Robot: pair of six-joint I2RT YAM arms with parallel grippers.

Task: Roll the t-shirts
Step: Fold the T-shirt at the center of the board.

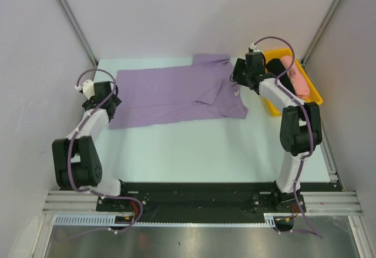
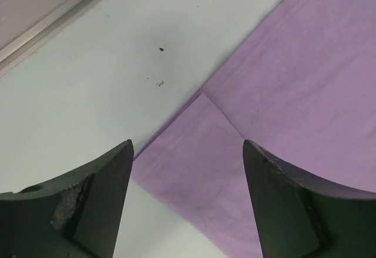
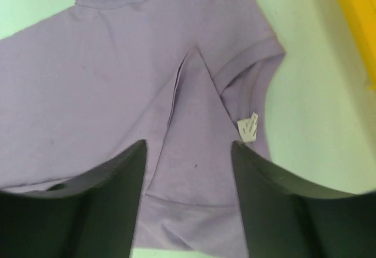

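lying spread flat on the far half of the desk, the lavender t-shirt has its hem end toward the left arm and its neck end toward the right arm. one short sleeve sticks out toward the far edge. a flap of cloth is folded over the body near the neck, and its crease shows in the right wrist view.

the left claw is at the hem-side edge of the shirt with its fingers wide apart and nothing between them. below the gap, the left wrist view shows a corner of the shirt with a second layer of cloth poking out from under it, and bare desk beside it with a small dark speck. can't tell if the fingertips touch the cloth.

the right claw is over the neck end, also spread apart and holding nothing. its fingers frame the collar area and the small white neck label, which sits at the collar edge, just beside bare desk. contact with the cloth can't be made out here either.

a yellow bin stands at the far right corner of the desk, close behind the right arm, with a pink t-shirt bundled inside it.
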